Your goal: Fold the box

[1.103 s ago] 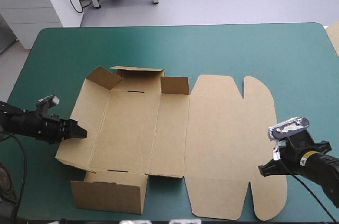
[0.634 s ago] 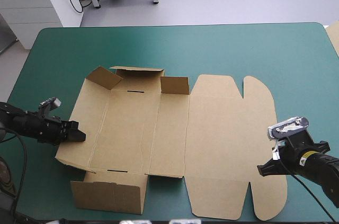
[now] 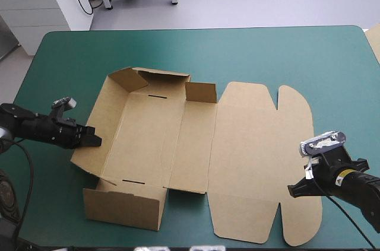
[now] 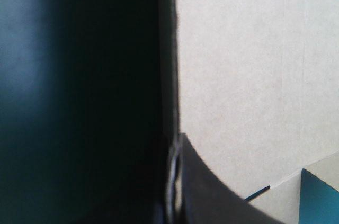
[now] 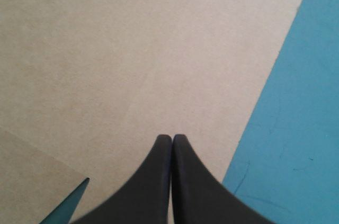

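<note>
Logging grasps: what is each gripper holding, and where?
The left gripper grips the box by its left panel's outer edge. The right gripper, shut, holds nothing.

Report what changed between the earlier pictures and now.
The left gripper, shut on the edge of the box's left panel, moved toward the right and far sides of the table. The whole box slid with it. The right gripper stayed put, fingers shut, over the lid. The raised flaps look as before.
</note>
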Action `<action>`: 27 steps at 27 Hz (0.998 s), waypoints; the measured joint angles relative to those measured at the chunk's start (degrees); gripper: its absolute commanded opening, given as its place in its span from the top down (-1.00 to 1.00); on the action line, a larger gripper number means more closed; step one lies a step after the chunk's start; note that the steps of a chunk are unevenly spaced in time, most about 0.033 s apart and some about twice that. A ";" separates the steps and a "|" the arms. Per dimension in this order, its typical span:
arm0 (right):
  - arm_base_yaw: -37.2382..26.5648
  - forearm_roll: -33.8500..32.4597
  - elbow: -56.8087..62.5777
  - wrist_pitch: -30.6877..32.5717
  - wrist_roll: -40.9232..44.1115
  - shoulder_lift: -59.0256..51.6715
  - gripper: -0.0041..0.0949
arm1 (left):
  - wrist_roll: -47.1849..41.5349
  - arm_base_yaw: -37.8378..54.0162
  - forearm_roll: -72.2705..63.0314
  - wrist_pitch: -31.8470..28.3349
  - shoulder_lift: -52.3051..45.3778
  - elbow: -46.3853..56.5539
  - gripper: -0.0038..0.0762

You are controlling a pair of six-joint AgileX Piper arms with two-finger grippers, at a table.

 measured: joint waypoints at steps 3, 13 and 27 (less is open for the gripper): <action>0.00 0.50 0.00 0.00 0.00 0.00 0.96 | -1.70 -6.25 0.14 -0.05 -0.07 -5.39 0.92; 0.00 0.63 -5.96 -5.12 0.11 -2.47 0.96 | -10.72 -29.04 17.00 2.72 -0.18 -35.01 0.92; 0.00 -3.71 -12.83 -3.62 1.14 -2.47 0.96 | -10.92 -49.72 37.03 3.55 0.17 -47.93 0.92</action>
